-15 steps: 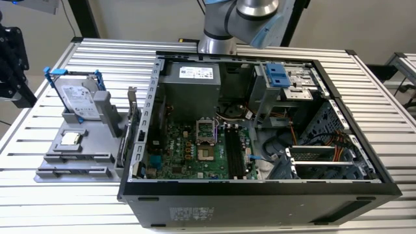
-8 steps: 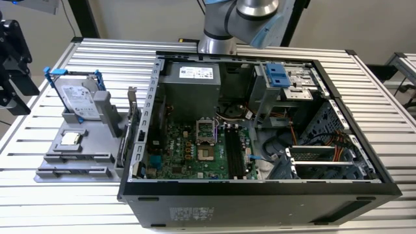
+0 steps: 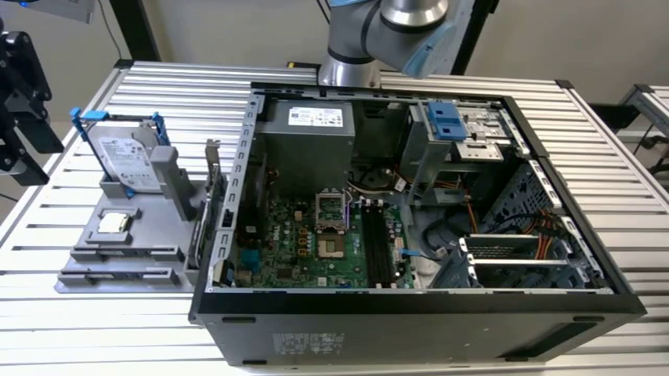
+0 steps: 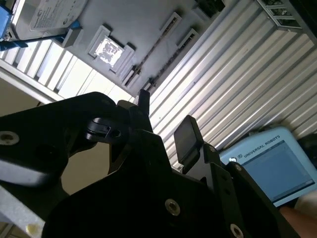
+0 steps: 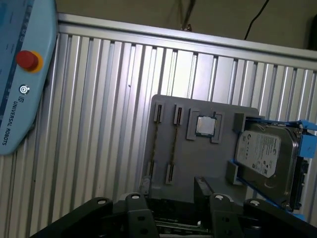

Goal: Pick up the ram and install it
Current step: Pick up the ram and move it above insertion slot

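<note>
matte black fingers parted over ribbed metal table, flat grey tray

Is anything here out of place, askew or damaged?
Nothing stands out. The hard drive and the processor chip sit in their seats on the grey holder, and the open computer case shows no damage.

Lab: slatted aluminium bench (opened PC case).

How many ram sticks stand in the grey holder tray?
2. One thin ram stick stands edge-on in the grey plastic tray, in the slot nearest the square silver processor chip; the other ram stick is in the neighbouring slot. More may be hidden.
</note>
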Action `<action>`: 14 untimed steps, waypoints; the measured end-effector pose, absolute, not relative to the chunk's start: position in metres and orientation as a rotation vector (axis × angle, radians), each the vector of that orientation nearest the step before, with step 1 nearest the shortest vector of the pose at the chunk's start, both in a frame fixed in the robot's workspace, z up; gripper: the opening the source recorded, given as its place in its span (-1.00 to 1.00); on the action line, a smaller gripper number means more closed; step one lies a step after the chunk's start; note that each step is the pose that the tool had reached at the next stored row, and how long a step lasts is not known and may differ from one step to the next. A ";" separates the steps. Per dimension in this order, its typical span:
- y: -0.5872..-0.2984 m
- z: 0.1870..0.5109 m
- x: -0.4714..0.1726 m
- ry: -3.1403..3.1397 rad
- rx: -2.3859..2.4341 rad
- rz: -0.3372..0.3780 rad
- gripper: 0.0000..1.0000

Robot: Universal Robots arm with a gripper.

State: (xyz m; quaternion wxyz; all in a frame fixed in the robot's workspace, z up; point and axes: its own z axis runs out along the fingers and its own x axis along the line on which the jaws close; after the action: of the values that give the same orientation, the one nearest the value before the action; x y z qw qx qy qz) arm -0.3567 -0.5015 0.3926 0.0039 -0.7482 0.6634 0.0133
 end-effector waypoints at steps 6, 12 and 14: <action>-0.502 0.392 -0.357 2.105 -2.321 0.041 1.00; -0.502 0.392 -0.357 2.149 -2.280 0.041 1.00; -0.501 0.392 -0.357 2.153 -2.275 0.041 1.00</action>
State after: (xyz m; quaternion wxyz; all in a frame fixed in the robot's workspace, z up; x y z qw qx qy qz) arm -0.3568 -0.5015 0.3922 0.0043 -0.7262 0.6874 0.0131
